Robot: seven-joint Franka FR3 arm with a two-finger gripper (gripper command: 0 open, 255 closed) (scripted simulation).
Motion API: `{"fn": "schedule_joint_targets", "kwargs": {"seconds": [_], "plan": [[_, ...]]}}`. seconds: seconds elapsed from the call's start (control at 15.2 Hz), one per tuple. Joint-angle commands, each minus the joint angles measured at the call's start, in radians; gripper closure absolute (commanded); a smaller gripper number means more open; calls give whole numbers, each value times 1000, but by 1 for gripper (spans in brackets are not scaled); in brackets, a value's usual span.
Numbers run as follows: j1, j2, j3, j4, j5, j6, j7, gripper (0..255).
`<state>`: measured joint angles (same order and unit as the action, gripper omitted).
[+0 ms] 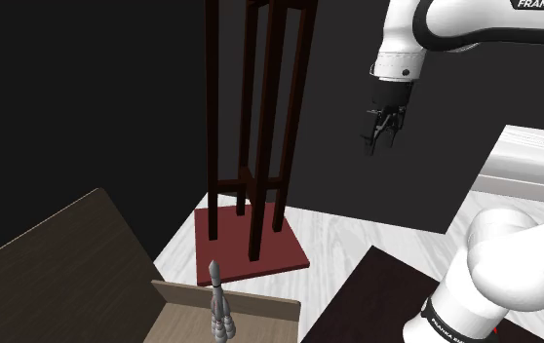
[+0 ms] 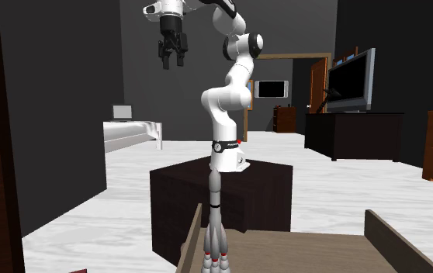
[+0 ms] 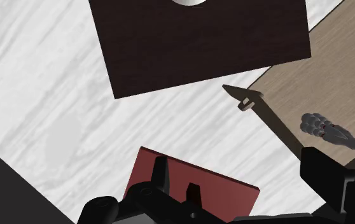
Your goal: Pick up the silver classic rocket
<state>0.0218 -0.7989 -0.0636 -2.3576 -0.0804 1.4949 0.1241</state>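
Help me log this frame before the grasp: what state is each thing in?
silver rocket: upright on the brown surface, not held.
gripper: jaws open, empty, high up, apart from the rocket.
tall dark stool: upright on the red mat.

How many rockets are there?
1. The grey rocket stands upright on the light wooden table, close to its edge. Others may be hidden outside the pictures.

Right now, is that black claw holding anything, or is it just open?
Gripper: open, holding nothing, up in the air well away from the silver rocket.
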Motion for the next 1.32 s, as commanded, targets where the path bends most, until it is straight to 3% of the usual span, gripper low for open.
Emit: {"fn": "schedule_joint_targets", "kwargs": {"seconds": [0.0,0.66,1.25], "plan": [[0,0,0,0,0,0,0,0],[47,137,187,-99,127,234,261,0],[71,389,349,-62,177,456,492,0]]}}
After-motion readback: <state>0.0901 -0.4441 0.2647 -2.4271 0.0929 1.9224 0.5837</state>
